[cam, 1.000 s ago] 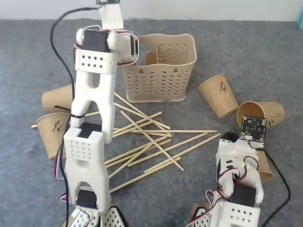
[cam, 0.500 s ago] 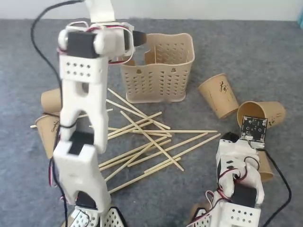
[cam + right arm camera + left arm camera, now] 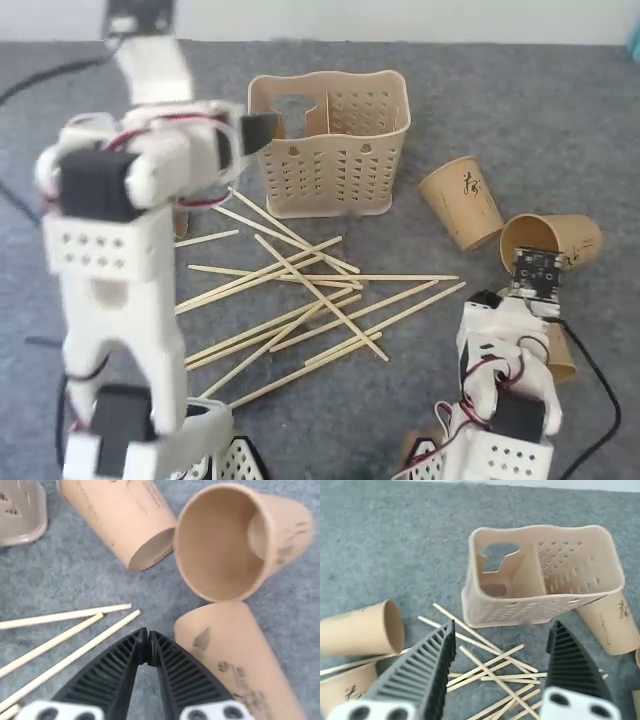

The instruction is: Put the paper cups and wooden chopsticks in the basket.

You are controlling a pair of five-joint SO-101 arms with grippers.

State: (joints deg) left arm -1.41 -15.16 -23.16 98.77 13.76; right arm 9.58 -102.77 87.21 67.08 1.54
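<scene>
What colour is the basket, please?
Beige; the basket shows best in the left wrist view.

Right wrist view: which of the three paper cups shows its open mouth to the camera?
The middle cup, its hollow inside visible; one neighbour shows its base, the other its side.

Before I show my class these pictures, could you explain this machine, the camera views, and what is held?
Two small white robot arms sit side by side at a grey table. One picture looks down from a fixed camera; the other two come from cameras on the wrists. Wooden chopsticks lie scattered before an upright basket, with paper cups on their sides nearby. The left gripper is open over the sticks, the right gripper is shut near three cups; neither holds anything.
</scene>
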